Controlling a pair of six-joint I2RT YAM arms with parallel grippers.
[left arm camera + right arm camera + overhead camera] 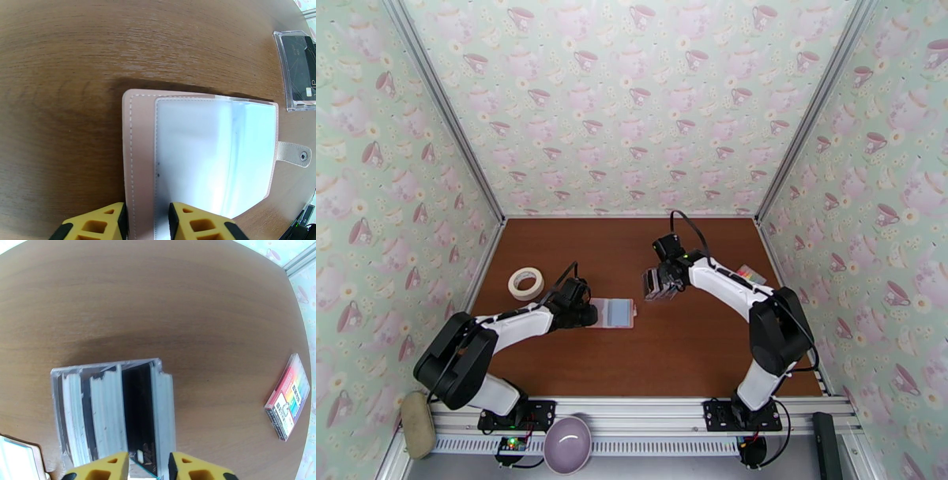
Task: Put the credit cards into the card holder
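The card holder [614,312] lies open on the brown table, pale pink at the rim with a pale blue-grey inside [213,158]; its snap tab [294,154] sticks out to the right. My left gripper [148,209] is open over the holder's left pink edge, also seen from above [588,314]. The credit cards [114,413] are a bunch of dark and white cards standing in a clear sleeve. My right gripper [149,457] is open over them at a dark card, just right of the holder. The cards [298,69] also show beyond the holder.
A white tape roll [525,283] lies behind the left arm. A small rainbow-striped rectangle [288,400] sits near the right wall [750,274]. A purple bowl [567,444] rests on the front rail. Bare table lies behind both grippers.
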